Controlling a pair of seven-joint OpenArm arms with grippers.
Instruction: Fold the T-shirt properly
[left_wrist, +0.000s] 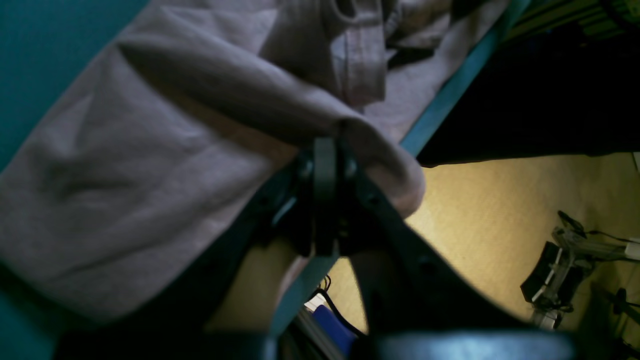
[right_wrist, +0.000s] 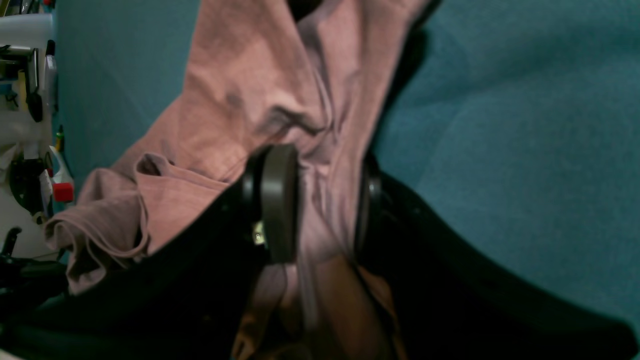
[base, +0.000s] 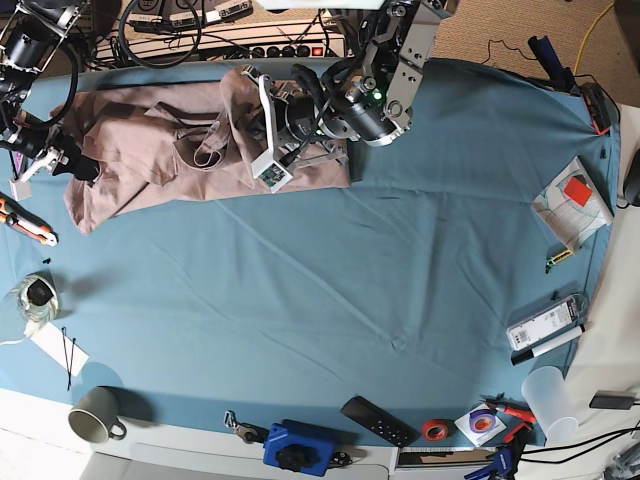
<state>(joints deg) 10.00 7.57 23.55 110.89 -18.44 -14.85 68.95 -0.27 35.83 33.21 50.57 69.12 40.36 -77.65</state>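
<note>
Near: broad bare blue cover (base: 330, 300), ample room for laying the fold. Far: T-shirt (base: 150, 150) bunched along the table's back edge. Left gripper (left_wrist: 325, 165) is pinched tight on a fold of it; right gripper (right_wrist: 320, 200) has a thick bunch between part-spread jaws. Risk, as judged: the hem lies near the far edge, so uneven pulls could drag cloth off or twist the fold.
</note>
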